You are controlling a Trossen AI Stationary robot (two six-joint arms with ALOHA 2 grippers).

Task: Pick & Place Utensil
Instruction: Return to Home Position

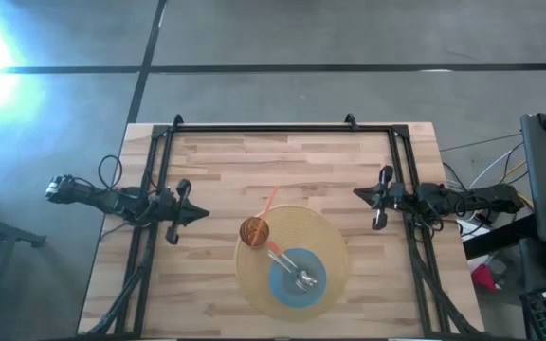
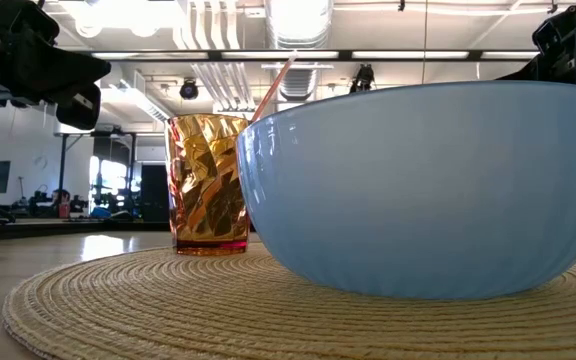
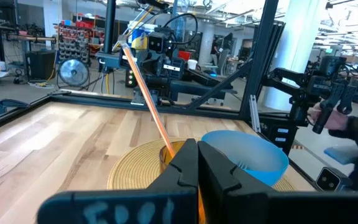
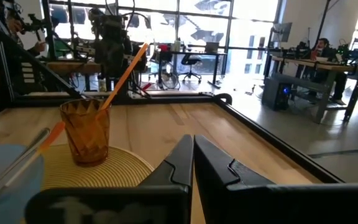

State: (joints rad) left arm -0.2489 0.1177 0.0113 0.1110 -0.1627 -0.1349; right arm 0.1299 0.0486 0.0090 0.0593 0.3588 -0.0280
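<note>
A round woven placemat (image 1: 292, 260) lies on the wooden table. On it stand a light blue bowl (image 1: 298, 277) and an amber faceted cup (image 1: 255, 231). An orange straw (image 1: 269, 203) leans in the cup. A utensil with a clear handle and orange tip (image 1: 286, 262) rests in the bowl, its handle over the rim. My left gripper (image 1: 200, 215) hovers shut left of the mat; my right gripper (image 1: 358, 194) hovers shut right of it. Both touch nothing.
A black frame (image 1: 273, 128) runs around the table's far, left and right sides. Bare wood lies between the mat and the far rail. In the wrist views the cup (image 4: 86, 130), bowl (image 3: 247, 155) and straw (image 3: 145, 93) stand ahead of the fingers.
</note>
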